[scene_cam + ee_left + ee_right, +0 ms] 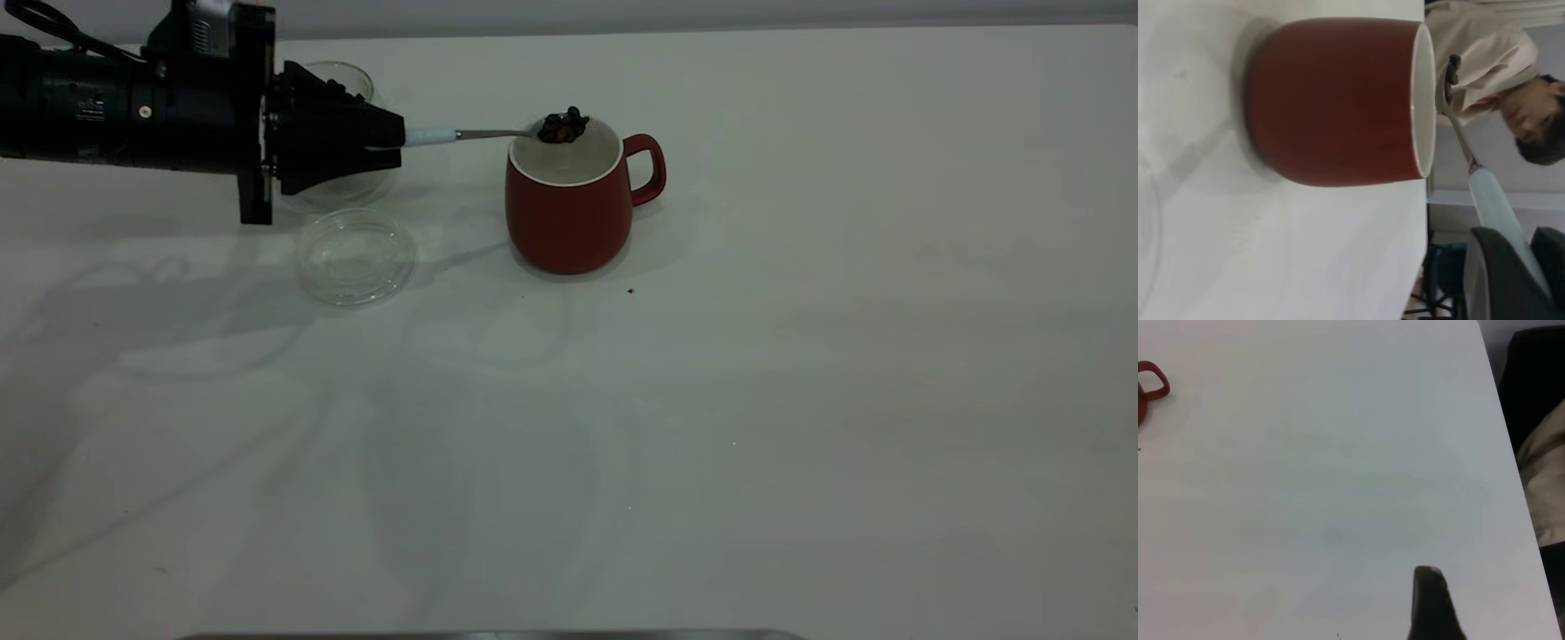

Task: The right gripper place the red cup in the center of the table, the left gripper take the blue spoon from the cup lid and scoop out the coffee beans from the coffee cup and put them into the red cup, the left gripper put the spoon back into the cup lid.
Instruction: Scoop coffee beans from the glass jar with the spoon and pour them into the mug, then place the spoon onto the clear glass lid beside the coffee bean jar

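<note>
My left gripper [396, 138] is shut on the pale blue handle of the blue spoon [444, 134] and holds it level above the table [711, 400]. The spoon's bowl carries a heap of coffee beans [563, 126] over the far rim of the red cup [567, 209], which stands upright with its handle to the right. The empty cup lid [356, 256] lies in front of the gripper. The glass coffee cup [349, 80] is mostly hidden behind the gripper. The left wrist view shows the red cup [1338, 100], the spoon [1491, 207] and my left gripper [1531, 267]. My right gripper [1431, 607] hovers over bare table far from the cup [1153, 383].
One stray bean [631, 290] lies on the table just in front of the red cup. A person [1531, 113] sits beyond the table's right edge. The table's right edge [1501, 420] runs close to my right gripper.
</note>
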